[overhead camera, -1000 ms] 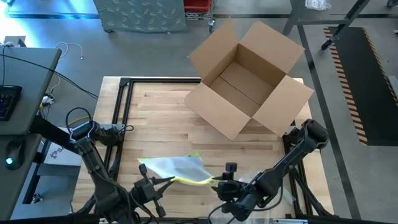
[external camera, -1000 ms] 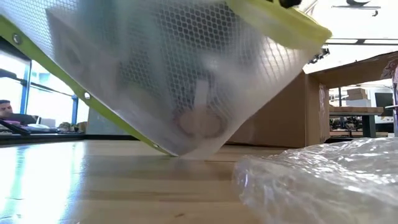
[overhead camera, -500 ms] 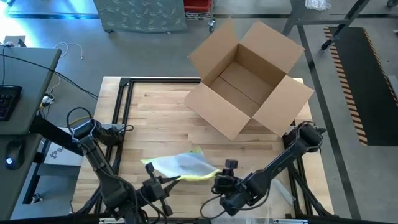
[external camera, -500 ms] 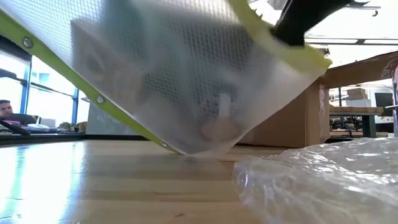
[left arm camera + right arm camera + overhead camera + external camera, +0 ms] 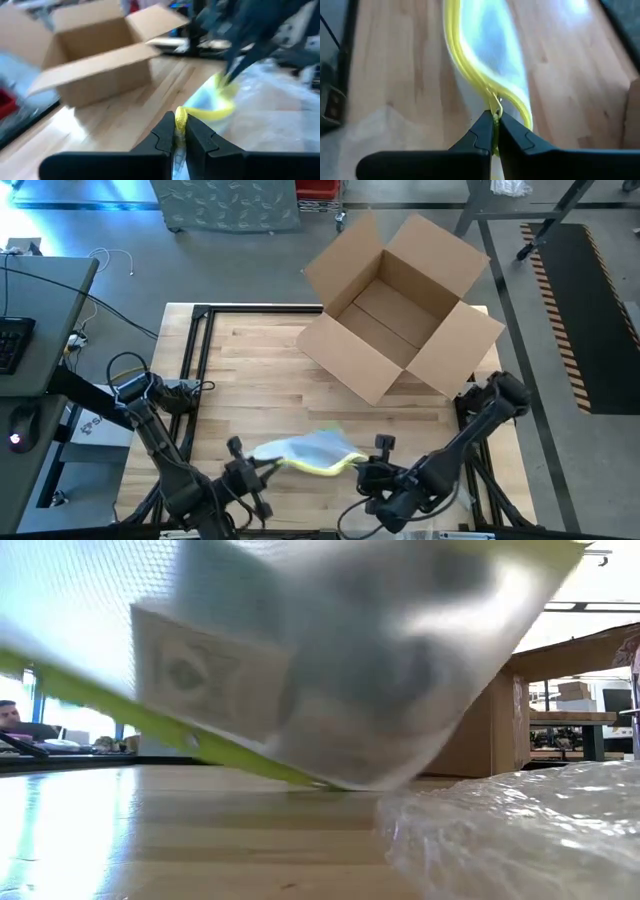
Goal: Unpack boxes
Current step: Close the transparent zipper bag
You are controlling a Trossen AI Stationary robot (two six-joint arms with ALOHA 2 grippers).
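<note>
The open brown cardboard box (image 5: 400, 315) stands at the table's far right, flaps spread; it also shows in the left wrist view (image 5: 95, 55). A clear sleeve with a yellow edge (image 5: 305, 450) hangs near the table's front edge between my two grippers and fills the low view (image 5: 300, 660). Flat printed items show inside the sleeve. My left gripper (image 5: 262, 470) is shut on its left end. My right gripper (image 5: 365, 467) is shut on its right end. My left gripper pinches the sleeve's yellow edge (image 5: 180, 116) between its two fingers, coming from the table's left and slanting slightly down. The sleeve hangs beyond the fingers, its lower corner (image 5: 340, 784) at the table top. My right gripper pinches the yellow edge at the sleeve's right end (image 5: 495, 107) between its fingertips, slanting down from the table's right. The two yellow edge strips (image 5: 465, 65) bow apart beyond the fingers.
Crinkly clear plastic film (image 5: 520, 830) lies on the table at the front right, beside the sleeve. A black frame (image 5: 200, 350) runs along the table's left and far edges. Bare wood (image 5: 260, 380) lies between the sleeve and the box.
My right gripper has dipped to the sleeve's right end, shut on its yellow edge and risen a little. The sleeve, wide and flat before, is now bunched shorter between the two grippers.
</note>
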